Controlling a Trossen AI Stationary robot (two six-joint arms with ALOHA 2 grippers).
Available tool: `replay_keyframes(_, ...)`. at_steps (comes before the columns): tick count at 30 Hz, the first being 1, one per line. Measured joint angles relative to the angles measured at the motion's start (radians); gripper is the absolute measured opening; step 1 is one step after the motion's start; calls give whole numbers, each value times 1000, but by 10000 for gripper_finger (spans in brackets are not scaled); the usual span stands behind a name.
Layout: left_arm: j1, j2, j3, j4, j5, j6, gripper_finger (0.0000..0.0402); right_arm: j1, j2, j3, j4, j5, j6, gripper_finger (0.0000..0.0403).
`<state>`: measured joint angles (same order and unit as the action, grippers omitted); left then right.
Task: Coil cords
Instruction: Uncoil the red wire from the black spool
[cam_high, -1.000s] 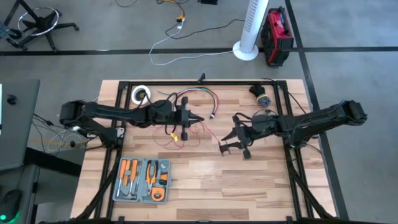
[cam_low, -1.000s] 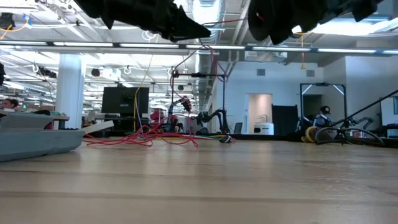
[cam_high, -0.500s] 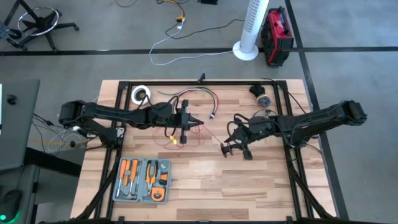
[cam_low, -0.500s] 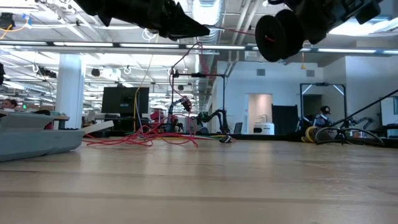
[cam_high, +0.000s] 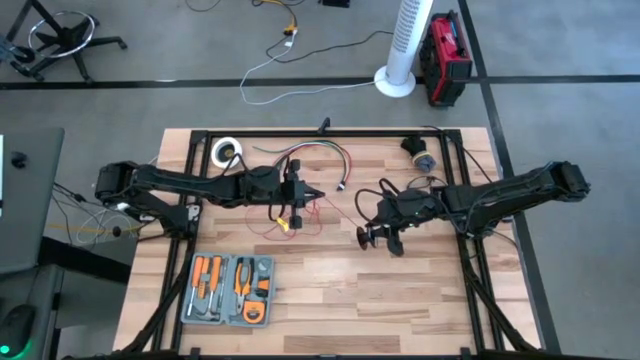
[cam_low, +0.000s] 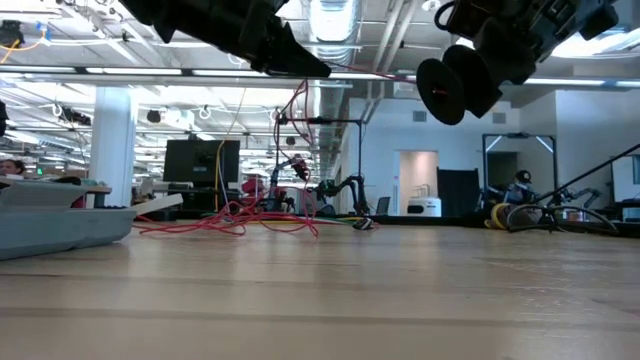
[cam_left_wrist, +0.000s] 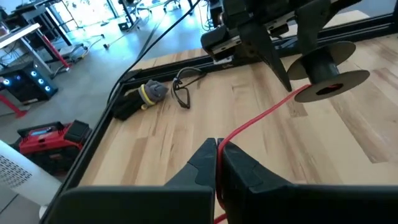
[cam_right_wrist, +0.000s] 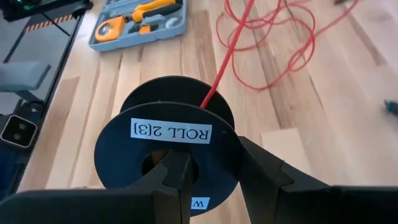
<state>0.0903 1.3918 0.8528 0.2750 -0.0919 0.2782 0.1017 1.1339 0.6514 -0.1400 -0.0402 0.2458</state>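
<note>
1. Right gripper (cam_right_wrist: 180, 186) was clamped on a black spool (cam_right_wrist: 166, 146), held above the table (cam_high: 330, 290) right of centre; one finger was passed into the spool's central hole.
2. A white label on the spool's flange was read as "ROLL 2[3]", printed upside down in the right wrist view; a second label below it showed a "W".
3. Left gripper (cam_left_wrist: 217, 163) was pressed together on the red wire (cam_left_wrist: 267, 115), which was pinched between its fingertips above the table's middle.
4. From that pinch the red wire was stretched taut toward about 4 o'clock in the high view, ending on the spool's core.
5. Loose loops of the wire were left lying on the table under and at about 6 o'clock of the left gripper.
6. An open tool case (cam_high: 229, 290) with orange-handled tools lay at about 7 o'clock of the left gripper.
</note>
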Motion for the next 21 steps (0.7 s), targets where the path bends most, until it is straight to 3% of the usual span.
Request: replay_keyframes(21, 0, 2, -26, -34, -73, -32, 0, -39, 7, 0, -66, 20, 277, 108)
